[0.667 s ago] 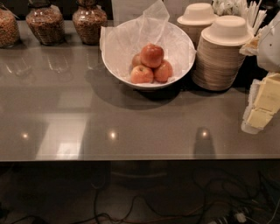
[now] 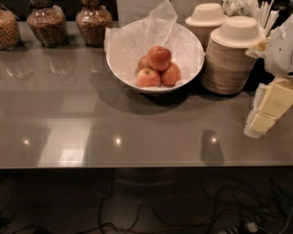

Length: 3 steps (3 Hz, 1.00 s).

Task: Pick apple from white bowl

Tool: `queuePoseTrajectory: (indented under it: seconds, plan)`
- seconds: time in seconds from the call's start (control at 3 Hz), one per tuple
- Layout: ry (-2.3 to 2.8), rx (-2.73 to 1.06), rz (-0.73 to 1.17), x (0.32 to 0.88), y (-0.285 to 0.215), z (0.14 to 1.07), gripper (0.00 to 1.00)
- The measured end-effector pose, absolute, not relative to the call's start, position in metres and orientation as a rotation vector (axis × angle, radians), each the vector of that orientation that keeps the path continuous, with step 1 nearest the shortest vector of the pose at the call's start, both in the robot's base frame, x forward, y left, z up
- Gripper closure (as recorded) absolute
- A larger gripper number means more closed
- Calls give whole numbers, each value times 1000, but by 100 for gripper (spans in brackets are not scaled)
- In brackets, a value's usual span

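The white bowl (image 2: pixel 120 73), lined with crinkled white paper, stands at the back middle of the grey table (image 2: pixel 137 128). Several apples lie in it. The deep red apple (image 2: pixel 159 57) sits on top of the pile, with paler orange apples (image 2: pixel 148 77) beneath and beside it. My gripper (image 2: pixel 268 109), pale yellow under a white arm housing (image 2: pixel 281 50), hangs at the right edge of the view. It is above the table, well right of the bowl and lower in the view, and holds nothing that I can see.
Two stacks of small beige disposable bowls (image 2: pixel 231 55) stand between the white bowl and my gripper. Glass jars of grain (image 2: pixel 46 25) line the back left. Utensils (image 2: pixel 263 13) stand at the back right. The table's front edge (image 2: pixel 137 165) has cables on the floor below it.
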<state>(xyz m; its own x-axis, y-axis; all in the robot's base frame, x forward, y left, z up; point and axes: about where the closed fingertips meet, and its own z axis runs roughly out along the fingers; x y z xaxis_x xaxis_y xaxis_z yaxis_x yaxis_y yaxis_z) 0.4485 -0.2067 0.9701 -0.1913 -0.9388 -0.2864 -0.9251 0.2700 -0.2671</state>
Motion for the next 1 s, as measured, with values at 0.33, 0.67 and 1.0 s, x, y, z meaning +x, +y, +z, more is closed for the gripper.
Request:
queuePoseTrajectory:
  seconds: [0.33,0.67,1.0]
  plan:
    - [2043,-1589,37,467,-189,959,0]
    - [1943,-1459,80,503,-170,957,0]
    - [1869,-1374,97,547,-149,960,0]
